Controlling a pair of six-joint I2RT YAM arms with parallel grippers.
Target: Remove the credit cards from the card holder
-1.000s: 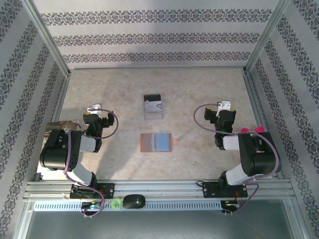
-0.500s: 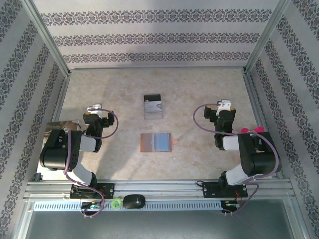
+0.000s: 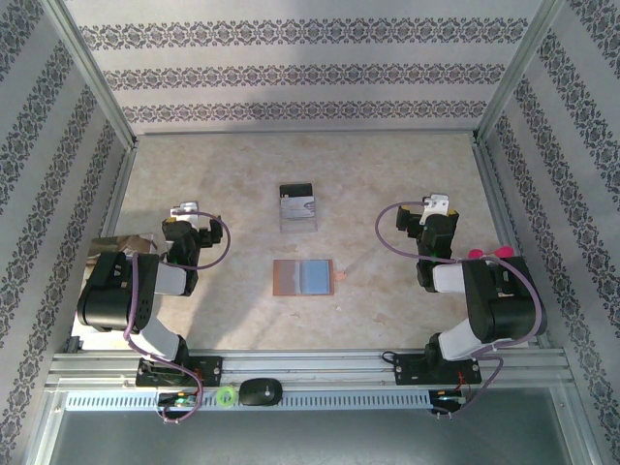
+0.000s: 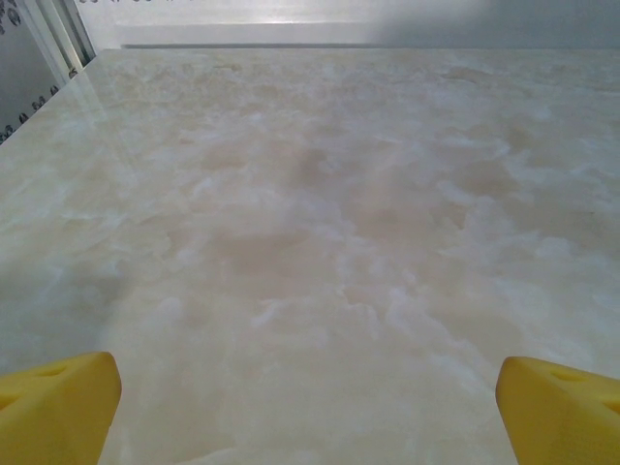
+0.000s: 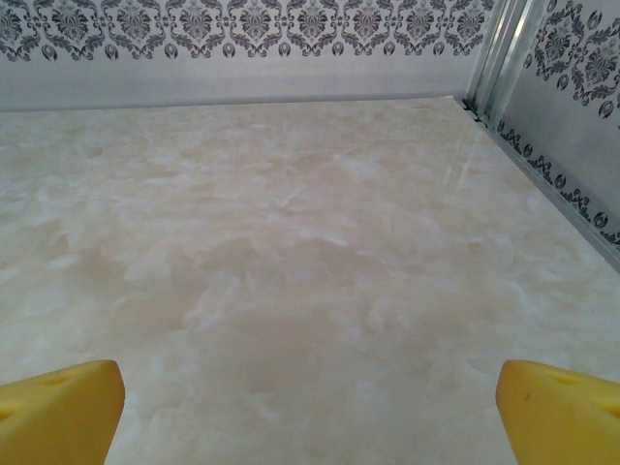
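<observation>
The card holder (image 3: 303,276) lies opened flat in the middle of the table, between the two arms. It is tan-brown with a blue-grey panel on its right half. The credit cards cannot be told apart from that panel. A small pinkish tab (image 3: 341,276) pokes out at its right edge. My left gripper (image 3: 184,213) hovers to the left of the holder and well apart from it. Its yellow fingertips (image 4: 58,407) are spread wide over bare table, so it is open. My right gripper (image 3: 438,207) is off to the holder's right, also open, and nothing lies between its yellow fingertips (image 5: 560,407).
A clear plastic case with a black end (image 3: 297,207) lies behind the card holder. Patterned walls (image 3: 291,73) enclose the table on three sides. An aluminium rail (image 3: 310,368) runs along the near edge, with a black object (image 3: 260,390) and a green ring (image 3: 226,394) below it.
</observation>
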